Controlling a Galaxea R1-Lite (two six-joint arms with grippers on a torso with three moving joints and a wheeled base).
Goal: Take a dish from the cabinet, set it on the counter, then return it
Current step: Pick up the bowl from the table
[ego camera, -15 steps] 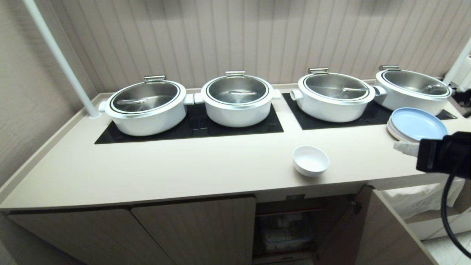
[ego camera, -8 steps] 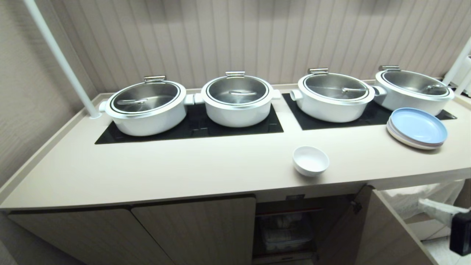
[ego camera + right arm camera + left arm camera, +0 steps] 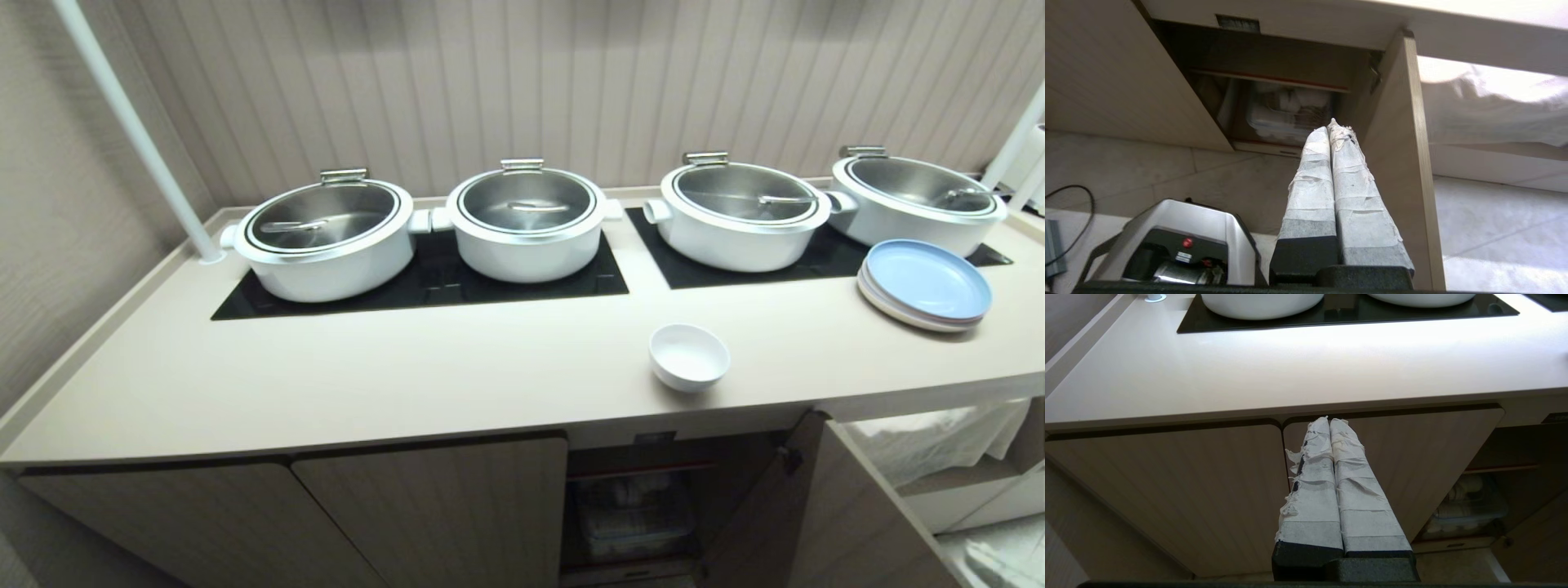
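Head view. The dish (image 3: pixel 689 356), a small white bowl, sits upright on the desk (image 3: pixel 408 376) near its front edge, right of centre, empty as far as can be seen. Behind it, four white pots with glass lids (image 3: pixel 326 237) stand in a row on two inset black glass panels (image 3: pixel 424 286). A stack of plates (image 3: pixel 924 284), pale blue on top, lies toward the right end of the desk, well apart from the dish. Below the desk front, the cabinet (image 3: pixel 424 506): two ribbed doors shut at left; the door (image 3: pixel 849 523) below the dish stands swung open, showing a dim compartment with a clear plastic bin (image 3: pixel 633 514) under a red-edged shelf. Of the arms, only the right fingertips show in this view, at the bottom right corner.

Left wrist view. Left end effector (image 3: pixel 1329 421) held in front of the shut cabinet doors, below the desk edge; its two tape-wrapped fingers (image 3: pixel 1314 490) are pressed together, nothing between them. Open compartment and bin visible off to one side.

Right wrist view. Right end effector (image 3: pixel 1331 124) held low, out in front of the cabinet, aimed toward the open compartment beside the edge of the open door (image 3: pixel 1404 163). Wrapped fingers (image 3: pixel 1312 183) pressed together, holding nothing. The bin (image 3: pixel 1286 114) sits inside under the red-edged shelf. Tiled floor (image 3: pixel 1494 228) below; part of the robot's base (image 3: pixel 1180 245) with a red button shows near the frame edge. The dish is not visible here.
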